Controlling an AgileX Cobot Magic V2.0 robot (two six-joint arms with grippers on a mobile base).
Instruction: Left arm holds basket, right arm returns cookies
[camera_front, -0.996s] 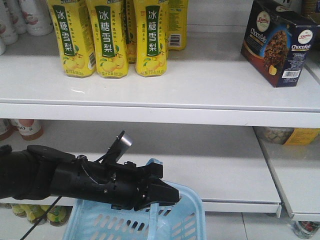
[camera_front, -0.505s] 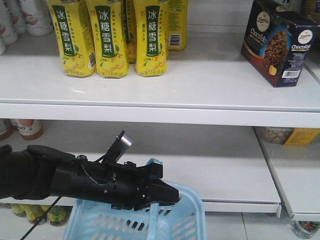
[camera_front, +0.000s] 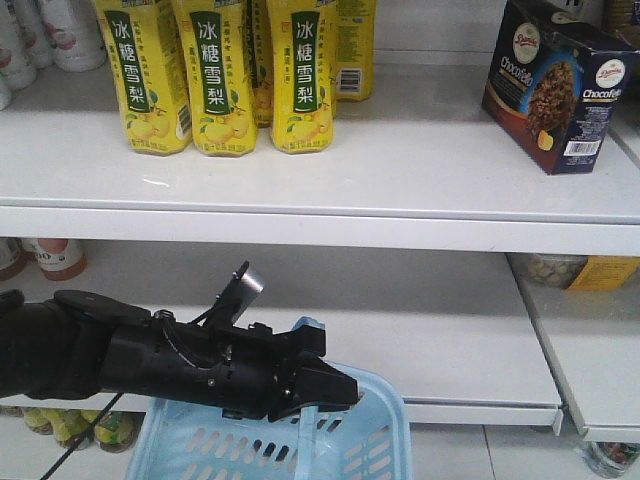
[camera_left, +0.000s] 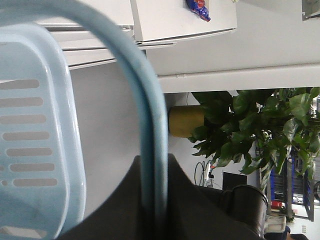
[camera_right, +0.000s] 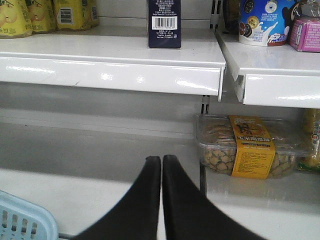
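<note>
The left arm is reaching in from the left edge of the front view, below the upper shelf, and its gripper is clamping the handle of the basket, which is hanging at the bottom edge of the view in front of the lower shelf. The cookies are standing upright at the right end of the upper shelf, well apart from the yellow drink cartons at its left. The right gripper is pointing at the shelving with its fingers pressed together, holding nothing.
</note>
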